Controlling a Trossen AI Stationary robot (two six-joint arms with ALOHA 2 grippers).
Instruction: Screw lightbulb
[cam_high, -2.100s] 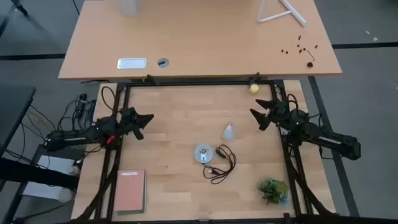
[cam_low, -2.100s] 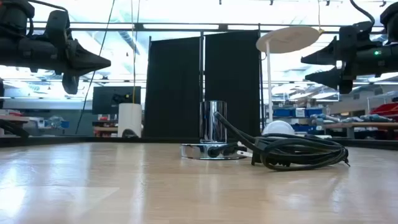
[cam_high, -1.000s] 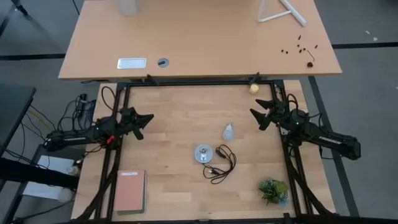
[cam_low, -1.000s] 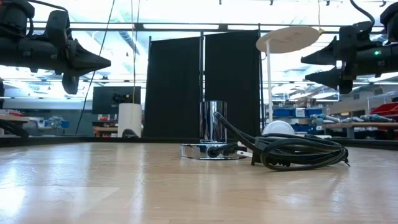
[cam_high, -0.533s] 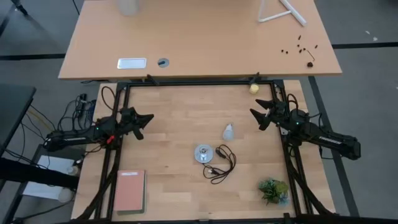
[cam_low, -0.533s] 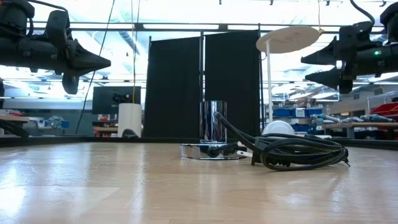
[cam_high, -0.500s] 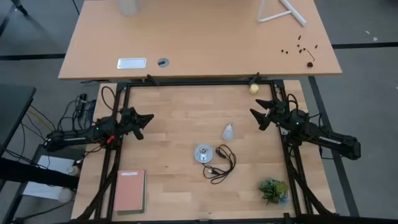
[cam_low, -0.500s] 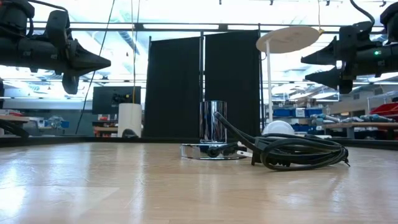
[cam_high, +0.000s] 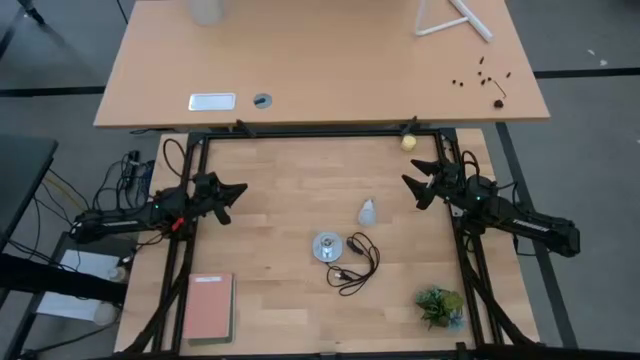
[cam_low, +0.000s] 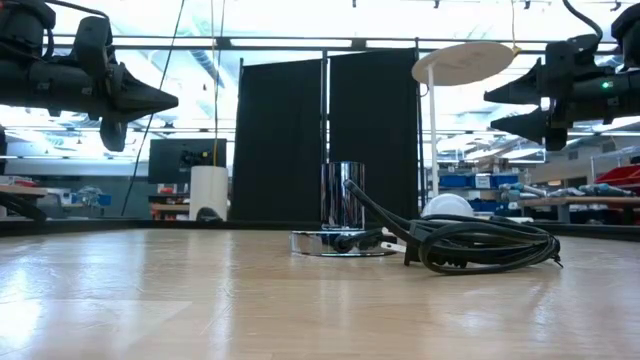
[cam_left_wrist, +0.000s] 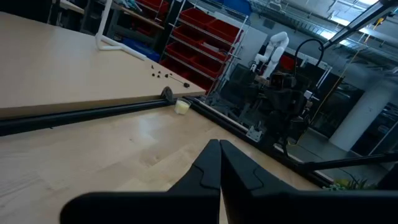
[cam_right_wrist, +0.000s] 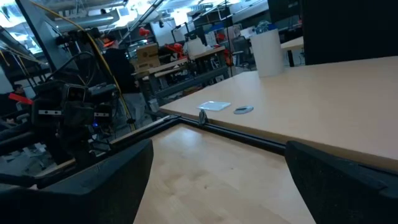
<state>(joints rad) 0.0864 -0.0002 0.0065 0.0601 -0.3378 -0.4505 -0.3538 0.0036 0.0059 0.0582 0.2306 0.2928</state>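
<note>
Since both arms are held clear of the worktop (cam_high: 290, 190), the coming move is judged to turn on which fingers are nearer the lightbulb (cam_high: 367, 212). The lightbulb is seen lying on its side on the bare wood. It is placed ahead of and slightly inward from the right gripper (cam_high: 411, 184), near it but apart. From the left gripper (cam_high: 238, 189) it is set well apart, across the middle of the worktop. The right arm is therefore judged the nearer one for the pick.

The long axis of the lightbulb is seen running roughly away-and-toward the front edge, narrow end pointed to the far side, though fine detail is too small to settle. The line from the right fingers to the bulb is crossed by that axis, so a grasp across the bulb's width looks possible with little wrist turn.

The right fingers are spread wide apart and nothing is held. The left fingers are pressed together, empty.

The socket (cam_high: 326, 246) with its black cord (cam_high: 356, 265) is found just beyond the lightbulb from the right fingers, close to it but not touching. In the low view only the rounded white top of the lightbulb (cam_low: 447, 206) is shown behind the cord coil.
</note>
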